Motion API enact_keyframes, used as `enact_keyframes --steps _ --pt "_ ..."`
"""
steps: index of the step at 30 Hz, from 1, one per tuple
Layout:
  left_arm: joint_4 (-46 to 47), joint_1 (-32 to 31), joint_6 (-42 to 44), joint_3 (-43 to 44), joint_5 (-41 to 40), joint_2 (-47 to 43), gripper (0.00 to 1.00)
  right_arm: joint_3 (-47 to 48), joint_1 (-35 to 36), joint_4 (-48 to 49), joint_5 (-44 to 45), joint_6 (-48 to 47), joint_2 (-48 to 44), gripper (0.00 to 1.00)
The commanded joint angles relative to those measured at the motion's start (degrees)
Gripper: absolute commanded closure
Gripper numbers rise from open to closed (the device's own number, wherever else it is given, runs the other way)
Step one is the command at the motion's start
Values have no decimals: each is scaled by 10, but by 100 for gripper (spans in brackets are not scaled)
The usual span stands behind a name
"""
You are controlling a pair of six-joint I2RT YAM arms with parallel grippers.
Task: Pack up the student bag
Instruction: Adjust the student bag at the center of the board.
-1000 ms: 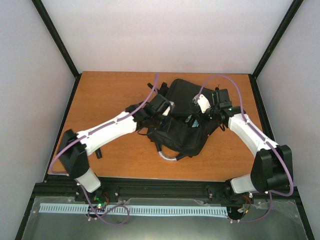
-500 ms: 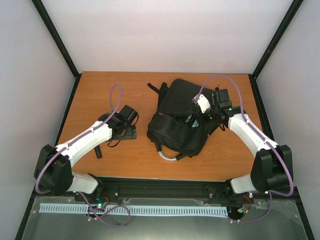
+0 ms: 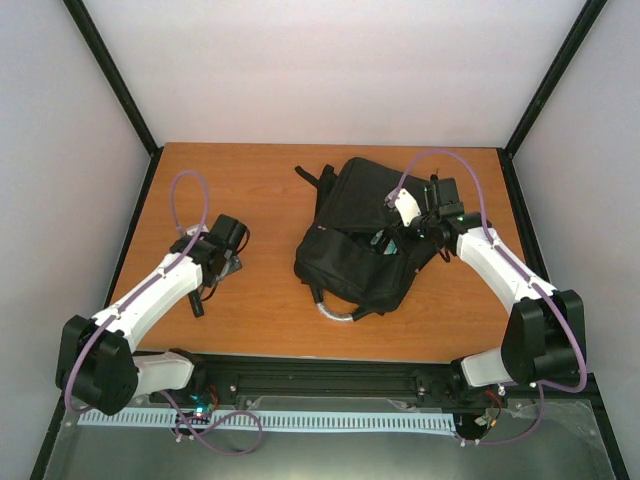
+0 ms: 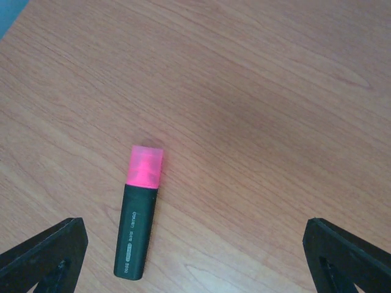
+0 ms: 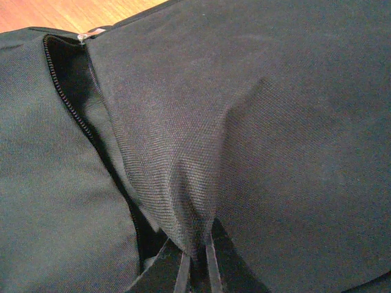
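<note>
Starting at the right gripper [image 5: 195,264]: pressed together on a raised fold of the bag [image 5: 293,122], with black cloth drawn up into a tented ridge between the two fingers. Just left of that fold, an open zipper [image 5: 64,101] with a dark gap behind its teeth. From above, the same gripper [image 3: 402,212] down on the right part of the bag [image 3: 350,240], touching it, arm reaching in from the bag's right.

Over to the left gripper [image 4: 194,227]: spread wide, holding nothing, both fingers hanging above bare wood. Between them and nearer the left finger, a highlighter [image 4: 139,213] lying flat on the table [image 4: 263,91], pink cap pointing away, dark barrel toward the camera, touching neither finger. From above, this gripper [image 3: 228,262] well to the left of the bag, clear of it.

Bag itself lying crumpled on the table [image 3: 250,190], right of its middle. At the bag's near edge, a grey handle loop [image 3: 335,312]; at its far left corner, a black strap [image 3: 308,177].
</note>
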Motion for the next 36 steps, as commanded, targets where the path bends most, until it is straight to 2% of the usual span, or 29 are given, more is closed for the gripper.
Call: enact_keyframes --steps 1,8,14,19,30,36 --pt "30 3 -52 4 -50 -9 0 13 1 21 -33 0 1 97" --pt "48 9 -59 -16 -96 14 0 14 1 15 -24 14 21 97" --pt "90 50 -51 -61 -90 7 0 36 2 -12 -26 21 55 97" --pt "123 91 -70 -91 -61 27 0 20 2 -13 -18 14 42 97" --pt "164 102 -105 -121 -56 80 0 -25 -1 -3 16 3 -4 97" --pt "183 110 -108 -129 -24 84 0 0 -94 -33 12 7 -9 97"
